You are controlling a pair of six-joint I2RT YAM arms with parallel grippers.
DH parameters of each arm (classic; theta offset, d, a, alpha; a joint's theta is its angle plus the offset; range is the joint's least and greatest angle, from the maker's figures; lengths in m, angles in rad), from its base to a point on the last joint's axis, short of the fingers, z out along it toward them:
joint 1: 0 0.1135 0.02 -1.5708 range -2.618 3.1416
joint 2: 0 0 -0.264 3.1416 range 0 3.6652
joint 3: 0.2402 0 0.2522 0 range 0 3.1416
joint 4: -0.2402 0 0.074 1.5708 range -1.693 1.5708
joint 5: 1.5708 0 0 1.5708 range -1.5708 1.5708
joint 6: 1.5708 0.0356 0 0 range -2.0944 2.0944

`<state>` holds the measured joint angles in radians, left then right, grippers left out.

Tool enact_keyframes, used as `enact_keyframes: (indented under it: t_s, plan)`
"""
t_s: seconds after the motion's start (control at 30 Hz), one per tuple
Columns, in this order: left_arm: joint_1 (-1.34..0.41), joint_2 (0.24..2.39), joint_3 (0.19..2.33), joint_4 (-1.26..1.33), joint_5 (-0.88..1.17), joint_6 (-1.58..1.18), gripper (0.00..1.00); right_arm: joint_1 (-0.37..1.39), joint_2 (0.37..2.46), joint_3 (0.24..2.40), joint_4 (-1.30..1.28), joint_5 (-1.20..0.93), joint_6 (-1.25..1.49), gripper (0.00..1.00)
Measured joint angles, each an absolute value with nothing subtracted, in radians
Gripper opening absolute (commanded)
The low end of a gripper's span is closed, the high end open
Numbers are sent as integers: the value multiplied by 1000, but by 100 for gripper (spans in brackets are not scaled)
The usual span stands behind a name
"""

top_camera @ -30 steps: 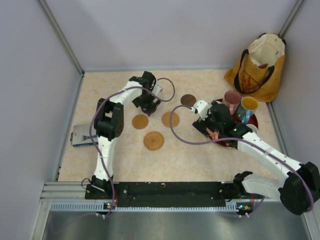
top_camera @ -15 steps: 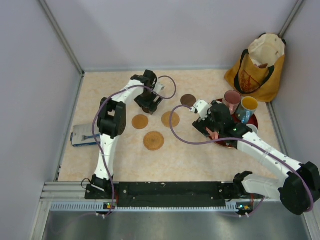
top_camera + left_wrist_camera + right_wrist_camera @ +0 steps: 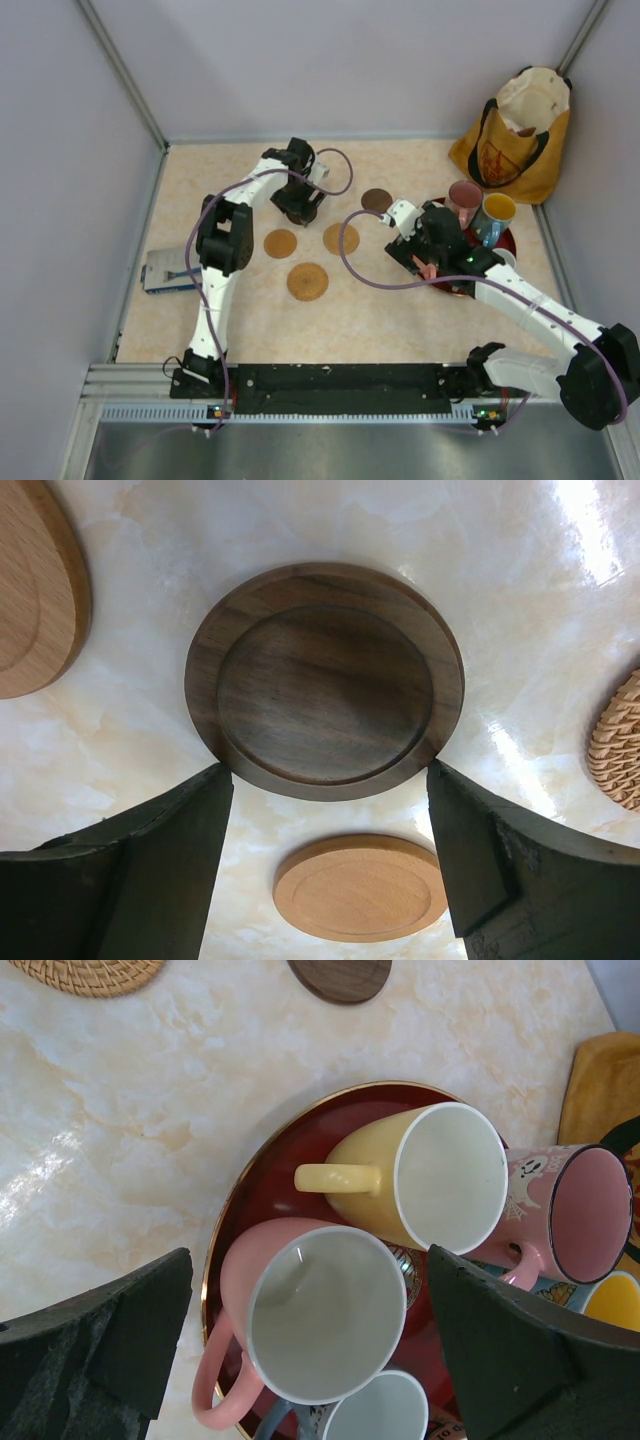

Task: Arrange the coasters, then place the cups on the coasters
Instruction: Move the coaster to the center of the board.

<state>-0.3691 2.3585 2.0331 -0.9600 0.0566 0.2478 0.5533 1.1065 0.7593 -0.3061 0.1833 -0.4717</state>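
On the table (image 3: 400,320), six coasters (image 3: 307,281); in the tray (image 3: 255,1185), five cups (image 3: 320,1325).
Left gripper (image 3: 330,775) wide, flanking a dark coaster (image 3: 325,680); right gripper (image 3: 310,1260) wide over cups.

Top camera overlooks the whole table (image 3: 400,320); close downward wrist cameras share the woven coaster (image 3: 622,742).

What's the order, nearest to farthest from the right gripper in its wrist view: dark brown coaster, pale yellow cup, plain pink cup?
From the right gripper:
1. Plain pink cup: directly below, between the open fingers, on the red tray.
2. Pale yellow cup: just beyond it, same tray.
3. Dark brown coaster: off the tray, at the view's top edge.
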Motion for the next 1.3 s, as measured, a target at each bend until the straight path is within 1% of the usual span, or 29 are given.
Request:
enact_keyframes:
  t_s: [0.87,1.3]
  plan:
    - [-376,2408,2115,-910,101,202,83,553,1107,759,-306,190,-472,99]
    - [-378,2415,2125,-896,74,179,84,553,1108,759,-306,190,-472,99]
